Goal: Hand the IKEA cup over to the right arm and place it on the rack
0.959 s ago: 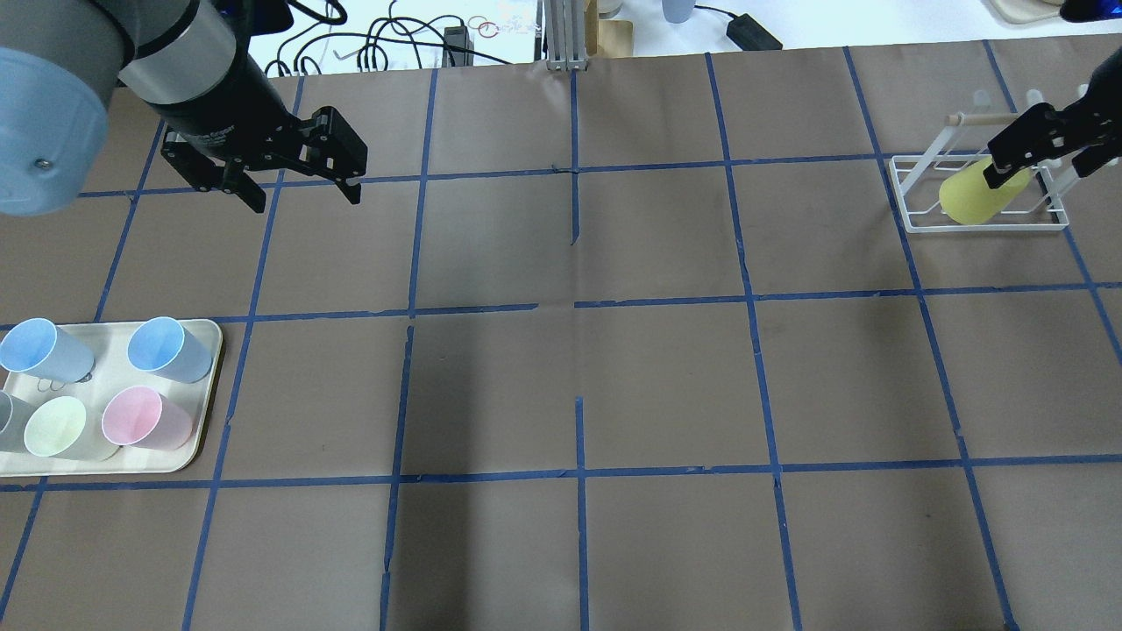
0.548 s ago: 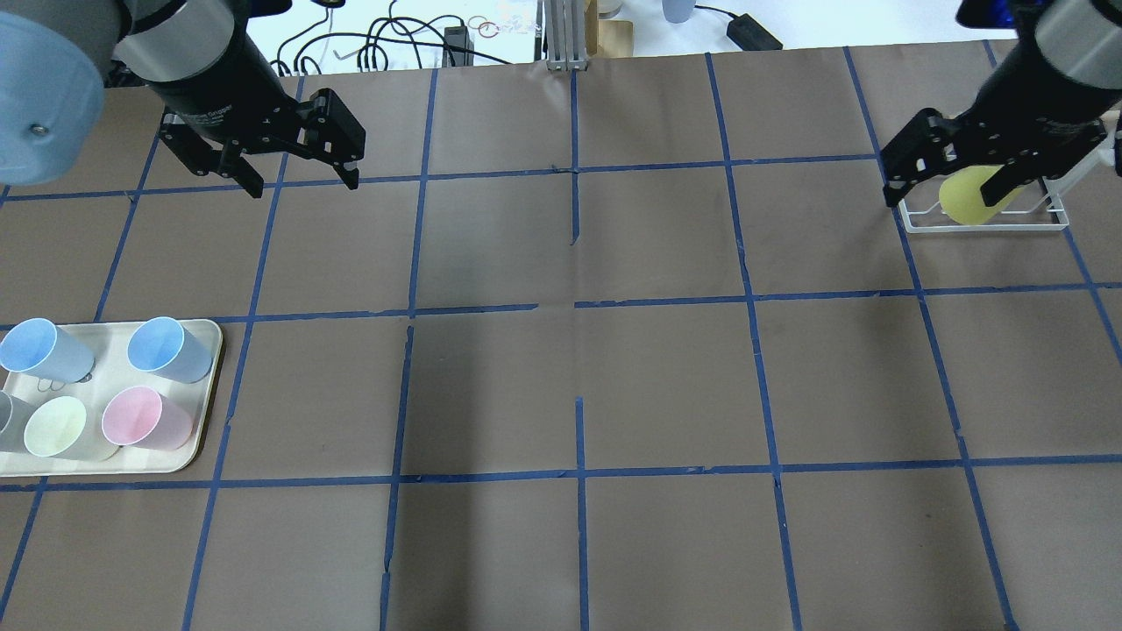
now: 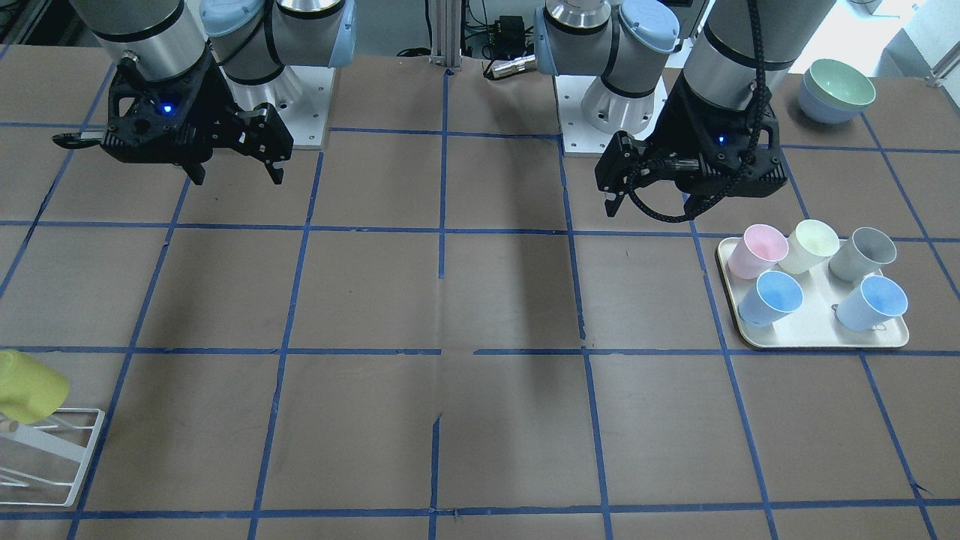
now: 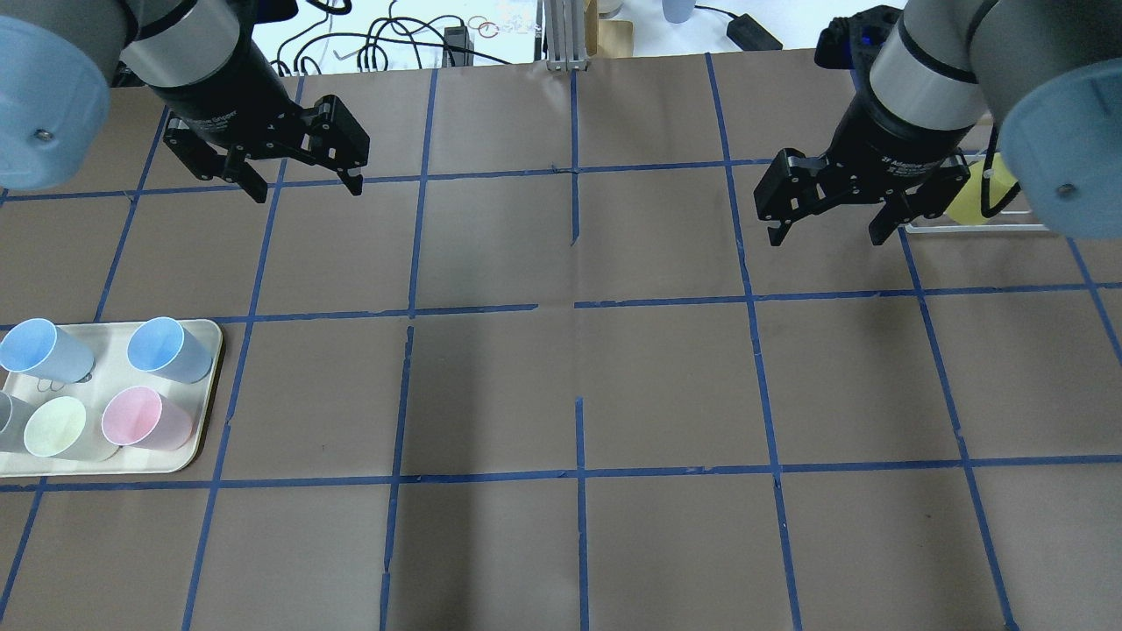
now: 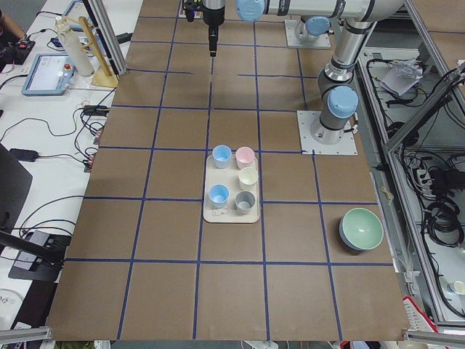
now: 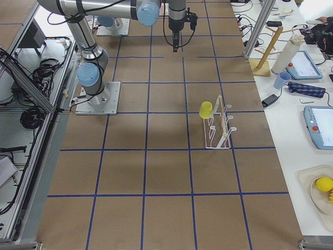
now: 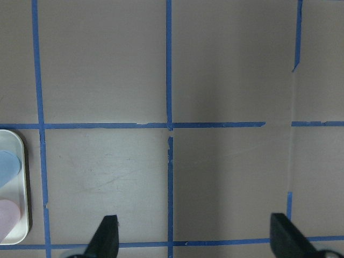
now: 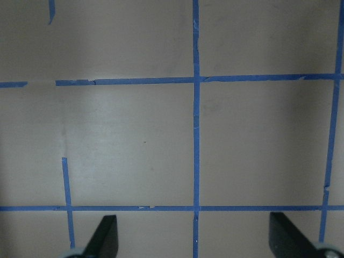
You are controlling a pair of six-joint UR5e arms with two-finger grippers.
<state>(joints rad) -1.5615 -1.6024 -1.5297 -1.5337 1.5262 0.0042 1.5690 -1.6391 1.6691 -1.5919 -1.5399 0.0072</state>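
The bright yellow IKEA cup hangs tilted on a rod of the white wire rack. It also shows at the left edge of the front view on the rack. In the overhead view my right arm partly hides the cup. My right gripper is open and empty, above the table and to the left of the rack; it also shows in the front view. My left gripper is open and empty at the far left, also seen from the front. The right wrist view shows only taped table; the left one also shows part of the tray with a blue and a pink cup.
A beige tray at the near left holds two blue cups, a pink one, a pale cream one and a grey one; it also shows in the front view. Stacked bowls stand beside the left arm's base.
My right gripper has drawn back from the rack and moved left in the overhead view, leaving the yellow cup on the rack. My left gripper has barely moved.
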